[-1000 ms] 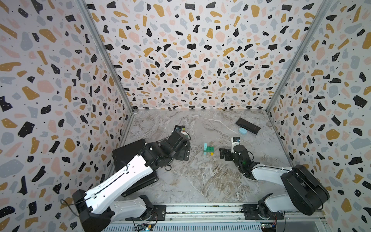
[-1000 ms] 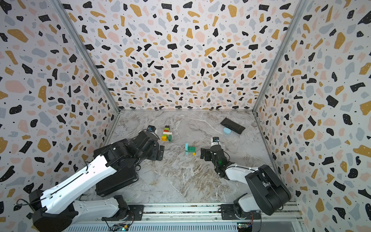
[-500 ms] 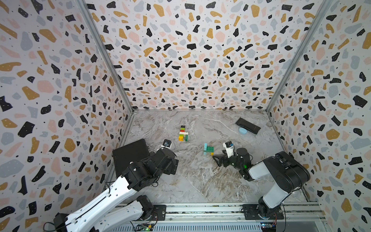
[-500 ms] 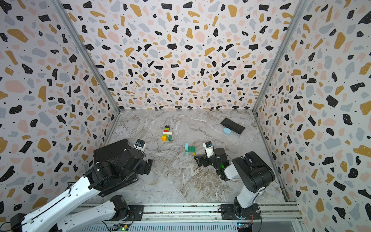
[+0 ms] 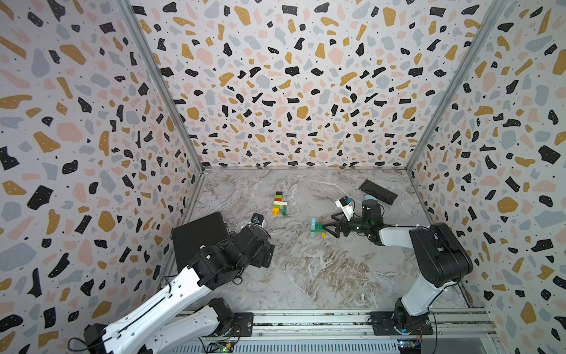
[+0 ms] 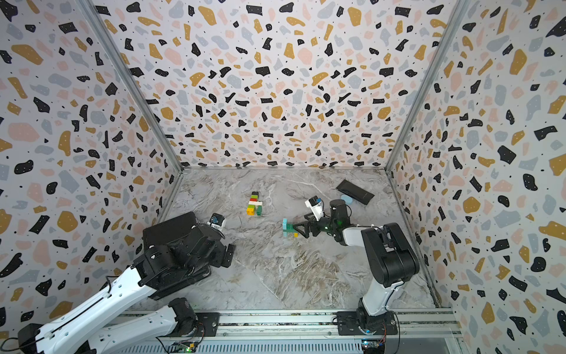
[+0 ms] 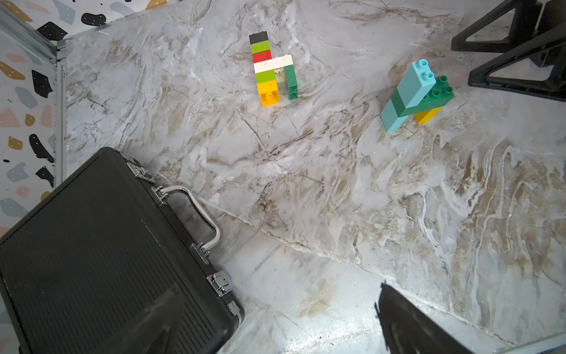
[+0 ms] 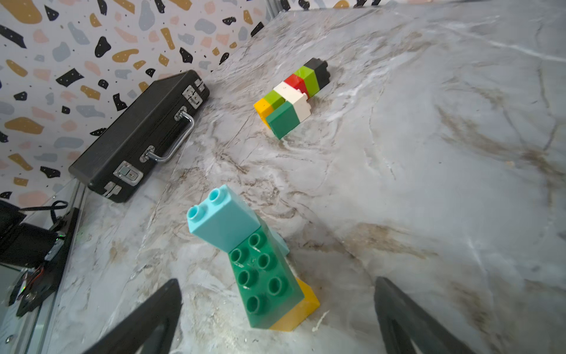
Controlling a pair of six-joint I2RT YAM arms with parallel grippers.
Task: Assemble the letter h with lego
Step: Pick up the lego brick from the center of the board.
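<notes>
A lego assembly (image 5: 279, 203) (image 6: 254, 203) lies flat on the marble table: a column of black, lime, red, white, lime and yellow bricks, with a white crossbar and a dark green leg (image 7: 291, 81) (image 8: 283, 118). To its right sits a smaller cluster (image 5: 317, 228) (image 6: 288, 228) of two light blue bricks, a dark green and a yellow brick (image 7: 416, 95) (image 8: 260, 269). My right gripper (image 5: 329, 228) (image 8: 277, 285) is open, its fingers either side of that cluster's near end without touching it. My left gripper (image 5: 267, 254) (image 7: 277, 289) is open over bare table, holding nothing.
A black case with a metal handle (image 5: 199, 236) (image 7: 92, 260) (image 8: 137, 131) lies by the left wall, beside my left gripper. A flat black case (image 6: 355, 191) and a pale-blue oval thing (image 6: 347, 199) sit at the back right. Patterned walls close three sides.
My left arm has drawn back toward the front left, uncovering the multicolour assembly. My right gripper has moved left up to the blue-green cluster, and its elbow has risen.
</notes>
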